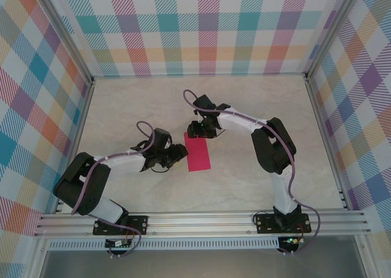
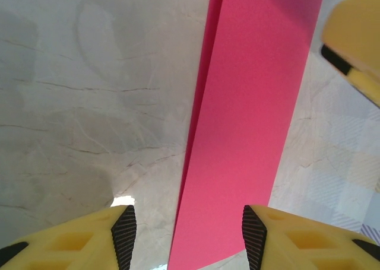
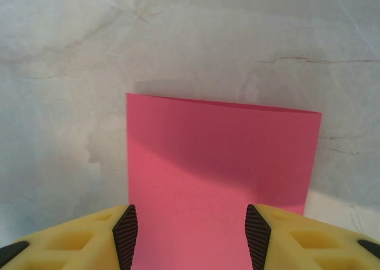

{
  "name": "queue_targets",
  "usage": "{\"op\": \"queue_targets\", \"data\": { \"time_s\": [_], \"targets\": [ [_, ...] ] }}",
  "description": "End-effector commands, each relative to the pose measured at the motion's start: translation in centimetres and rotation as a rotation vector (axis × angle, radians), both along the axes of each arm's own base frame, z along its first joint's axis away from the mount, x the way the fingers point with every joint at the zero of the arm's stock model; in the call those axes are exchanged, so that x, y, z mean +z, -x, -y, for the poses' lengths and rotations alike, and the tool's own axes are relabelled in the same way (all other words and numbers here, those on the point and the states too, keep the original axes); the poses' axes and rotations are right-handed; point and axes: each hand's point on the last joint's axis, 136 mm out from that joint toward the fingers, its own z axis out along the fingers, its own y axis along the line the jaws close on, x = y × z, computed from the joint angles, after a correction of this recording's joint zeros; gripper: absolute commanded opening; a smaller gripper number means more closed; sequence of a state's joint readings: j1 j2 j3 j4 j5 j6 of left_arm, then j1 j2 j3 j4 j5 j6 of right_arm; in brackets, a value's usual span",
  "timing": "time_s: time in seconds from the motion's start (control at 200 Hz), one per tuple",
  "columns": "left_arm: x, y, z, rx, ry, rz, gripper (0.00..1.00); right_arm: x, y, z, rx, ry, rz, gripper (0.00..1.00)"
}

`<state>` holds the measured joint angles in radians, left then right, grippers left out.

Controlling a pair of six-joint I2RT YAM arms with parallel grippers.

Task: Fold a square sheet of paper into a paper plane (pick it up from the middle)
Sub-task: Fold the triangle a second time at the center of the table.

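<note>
The paper [image 1: 197, 151] lies near the middle of the tabletop [image 1: 256, 101] as a narrow doubled rectangle, its long sides running from the near edge toward the far edge. In the left wrist view a darker under-layer peeks out along one long edge of the paper [image 2: 249, 133], so the two layers do not sit quite flush.

The left claw [image 1: 177, 156] is at the strip's near left side. Its jaws stand about half open [image 2: 187, 234] with the strip passing between them, gripping nothing. The right claw [image 1: 197, 130] is over the far end, likewise about half open [image 3: 191, 234] and empty, with the paper [image 3: 219, 157] lying beneath it.

The centre crease looks made but soft. To do this step well, one claw should probably pin the strip near one end while the other presses along the crease. Pressing straight down matters, because thin paper slides easily on the smooth tabletop, which would skew the later wing folds.
</note>
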<state>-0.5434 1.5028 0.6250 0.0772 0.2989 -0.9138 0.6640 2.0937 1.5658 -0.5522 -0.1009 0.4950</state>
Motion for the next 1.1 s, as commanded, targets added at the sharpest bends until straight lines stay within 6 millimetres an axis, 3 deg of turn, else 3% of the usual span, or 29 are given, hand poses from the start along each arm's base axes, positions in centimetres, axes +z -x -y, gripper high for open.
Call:
{"op": "queue_targets", "data": {
  "time_s": [0.0,0.61,0.865,1.095],
  "targets": [
    [-0.5,0.6,0.8,-0.021,0.028,-0.02,0.54,-0.2,-0.9,0.3,-0.008,0.02,0.004,0.55],
    [-1.4,2.0,2.4,-0.058,0.069,-0.074,0.59,-4.1,-1.1,1.9,-0.108,0.039,-0.129,0.54],
    [-1.5,2.9,3.5,-0.075,0.12,-0.106,0.6,-4.2,-1.0,2.1,-0.128,0.031,-0.15,0.54],
    [-1.3,3.5,4.0,-0.093,0.146,-0.118,0.54,-4.4,-1.1,2.2,-0.136,0.03,-0.157,0.54]
  ]
}}
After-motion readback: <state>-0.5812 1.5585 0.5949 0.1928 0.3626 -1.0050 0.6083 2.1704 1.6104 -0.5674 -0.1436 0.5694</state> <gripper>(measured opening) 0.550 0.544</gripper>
